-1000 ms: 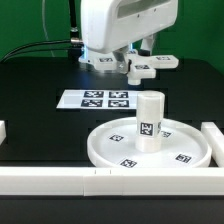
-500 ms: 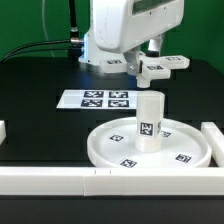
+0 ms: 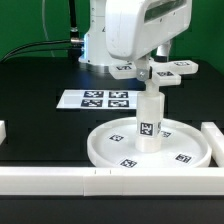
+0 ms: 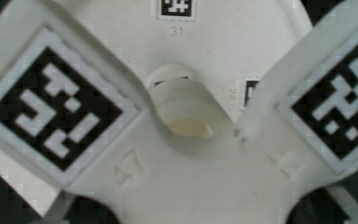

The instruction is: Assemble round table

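Note:
The large round rimmed disc (image 3: 105,150) lies on the black table at the front of the exterior view. The short thick cylinder post (image 3: 150,118) stands upright on its middle. My gripper (image 3: 146,72) is shut on the small cross-shaped piece (image 3: 172,70) and holds it in the air, just above the post's top and a little toward the exterior view's right. In the wrist view the cross-shaped piece (image 4: 176,180) fills the picture, with tagged arms on both sides and the post on the disc showing between them. My fingertips are hidden there.
The marker board (image 3: 100,100) lies flat behind the disc toward the exterior view's left. White border rails run along the front (image 3: 50,180) and the exterior view's right (image 3: 212,135). Cables lie at the back left.
My gripper has moved toward the exterior view's right with the cross-shaped piece in it, from behind the marker board to above the post. The disc and post have not moved.

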`<state>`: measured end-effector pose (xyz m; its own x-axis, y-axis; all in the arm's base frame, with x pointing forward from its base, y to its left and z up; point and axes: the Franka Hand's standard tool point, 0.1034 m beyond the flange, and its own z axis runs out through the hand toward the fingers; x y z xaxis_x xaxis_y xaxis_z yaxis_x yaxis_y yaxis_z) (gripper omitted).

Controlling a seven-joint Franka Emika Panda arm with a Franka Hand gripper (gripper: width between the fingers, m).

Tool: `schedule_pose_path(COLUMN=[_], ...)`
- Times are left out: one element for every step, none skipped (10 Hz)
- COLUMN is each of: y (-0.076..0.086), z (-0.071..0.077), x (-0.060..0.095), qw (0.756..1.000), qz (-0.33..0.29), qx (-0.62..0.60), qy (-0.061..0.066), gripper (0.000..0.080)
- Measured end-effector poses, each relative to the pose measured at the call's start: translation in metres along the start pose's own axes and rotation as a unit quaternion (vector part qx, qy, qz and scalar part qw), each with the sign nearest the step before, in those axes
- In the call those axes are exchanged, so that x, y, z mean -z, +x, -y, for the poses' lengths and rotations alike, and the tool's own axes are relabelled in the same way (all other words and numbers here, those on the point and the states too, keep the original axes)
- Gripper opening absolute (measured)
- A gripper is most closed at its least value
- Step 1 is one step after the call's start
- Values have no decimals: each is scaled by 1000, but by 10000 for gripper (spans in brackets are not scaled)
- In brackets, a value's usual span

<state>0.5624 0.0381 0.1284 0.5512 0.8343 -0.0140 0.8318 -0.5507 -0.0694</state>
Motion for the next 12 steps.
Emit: schedule_pose_path(y=[-1, -1, -2, -3, -3, -3, -3, -3, -2, -2, -2, -1], z=[0, 0, 0, 0, 0, 0, 0, 0, 0, -1, -2, -2], x=[-3, -5, -7, -8, -10, -12, -14, -16, -18, -22, -23, -23], qw=[1000, 1000, 1000, 1000, 1000, 1000, 1000, 1000, 1000, 1000, 1000, 1000], qz=[1, 3, 4, 5, 5, 6, 5, 5, 4, 3, 2, 0], qx=[0, 3, 6, 5, 6, 9, 9, 9, 10, 11, 11, 11], qy=[2, 3, 4, 5, 6, 6, 5, 5, 4, 4, 2, -1], gripper=[445, 445, 445, 445, 445, 445, 445, 445, 445, 445, 445, 445])
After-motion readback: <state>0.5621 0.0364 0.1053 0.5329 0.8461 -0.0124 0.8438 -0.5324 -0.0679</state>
